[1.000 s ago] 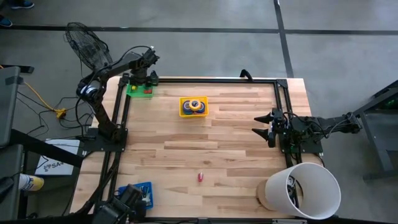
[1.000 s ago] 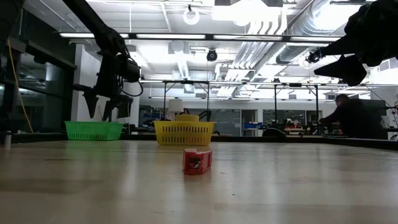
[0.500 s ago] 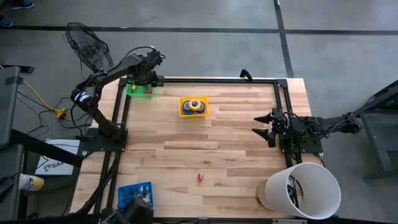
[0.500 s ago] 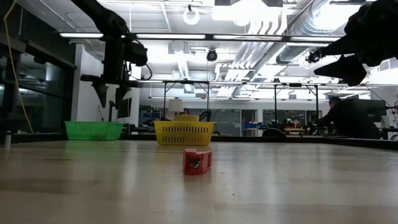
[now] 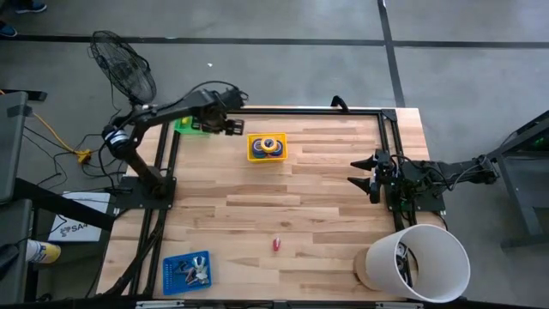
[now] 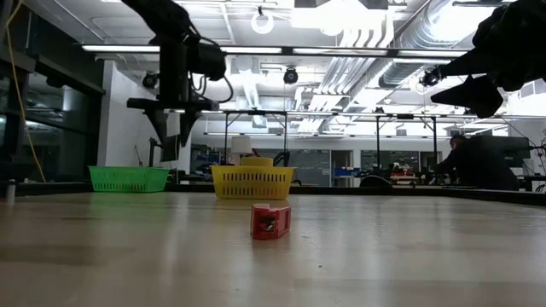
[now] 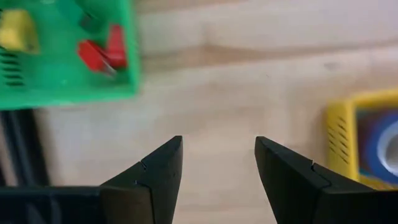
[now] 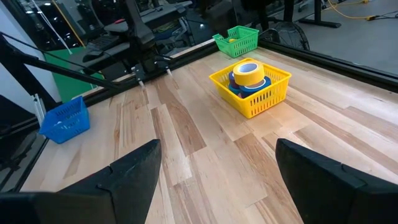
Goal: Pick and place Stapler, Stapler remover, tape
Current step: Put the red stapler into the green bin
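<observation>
The tape rolls (image 5: pixel 268 145), blue and yellow-orange, lie stacked in a yellow basket (image 8: pixel 271 87) at the table's far middle. A small red piece (image 5: pixel 276 244) lies on the bare wood near the table's near edge and shows close up in the low view (image 6: pixel 270 220). My left gripper (image 5: pixel 228 126) hovers open above the wood, between the green basket (image 5: pixel 190 125) and the yellow basket (image 7: pixel 341 143). My right gripper (image 5: pixel 353 172) waits open in the air at the table's right side. No stapler can be made out.
The green basket (image 7: pixel 68 74) holds small red and yellow pieces. A blue basket (image 5: pixel 186 269) with small items sits at the near left corner. A white bucket (image 5: pixel 418 262) stands at the near right corner. A black frame (image 5: pixel 283 109) runs along the far edge.
My left gripper has swung from above the green basket toward the table's right, and now hangs over bare wood beside the yellow basket. Its wrist has turned on the way. A dark shape over the blue basket has drawn back off the near edge.
</observation>
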`<control>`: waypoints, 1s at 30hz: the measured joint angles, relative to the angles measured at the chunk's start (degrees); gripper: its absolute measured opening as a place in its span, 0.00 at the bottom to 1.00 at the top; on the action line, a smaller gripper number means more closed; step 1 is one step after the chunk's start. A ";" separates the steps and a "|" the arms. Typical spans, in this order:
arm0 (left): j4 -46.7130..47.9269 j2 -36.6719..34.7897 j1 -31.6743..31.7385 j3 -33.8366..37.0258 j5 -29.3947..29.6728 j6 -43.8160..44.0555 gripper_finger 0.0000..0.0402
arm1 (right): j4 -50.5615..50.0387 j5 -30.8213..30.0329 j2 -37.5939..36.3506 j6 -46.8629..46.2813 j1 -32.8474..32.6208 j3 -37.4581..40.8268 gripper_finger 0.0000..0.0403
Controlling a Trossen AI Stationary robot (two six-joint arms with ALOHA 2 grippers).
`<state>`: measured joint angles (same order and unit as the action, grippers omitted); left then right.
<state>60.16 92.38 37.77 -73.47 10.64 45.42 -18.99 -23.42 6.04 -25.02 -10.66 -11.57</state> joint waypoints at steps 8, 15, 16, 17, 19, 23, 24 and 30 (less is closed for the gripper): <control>-0.04 0.01 -12.16 0.00 -0.90 9.78 0.48 | -0.02 -0.01 -0.01 0.01 0.00 0.00 0.76; -0.61 0.01 -24.37 0.00 -1.33 21.55 0.48 | -0.02 -0.01 -0.01 0.01 0.01 0.00 0.76; -0.82 0.01 -26.15 0.00 -1.39 23.24 0.48 | -0.02 -0.02 -0.01 0.01 0.01 0.00 0.76; -0.94 0.02 -27.85 0.00 -1.74 24.90 0.48 | -0.02 0.00 0.00 0.02 0.00 0.00 0.76; -1.51 0.02 -31.12 0.00 -2.94 28.10 0.48 | -0.02 -0.02 0.00 0.02 0.00 0.00 0.76; -4.87 0.02 -37.40 0.02 -4.34 32.25 0.48 | -0.02 -0.02 0.00 0.02 -0.01 0.00 0.76; -5.94 0.02 -38.78 0.01 -4.40 33.04 0.48 | -0.02 -0.01 0.00 0.01 0.00 0.00 0.76; -11.69 0.02 -44.97 0.02 -4.12 36.99 0.48 | -0.02 -0.01 -0.02 0.00 0.01 0.00 0.76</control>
<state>48.47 92.40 -7.20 -73.45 6.52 82.40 -19.00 -23.43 6.02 -25.01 -10.66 -11.57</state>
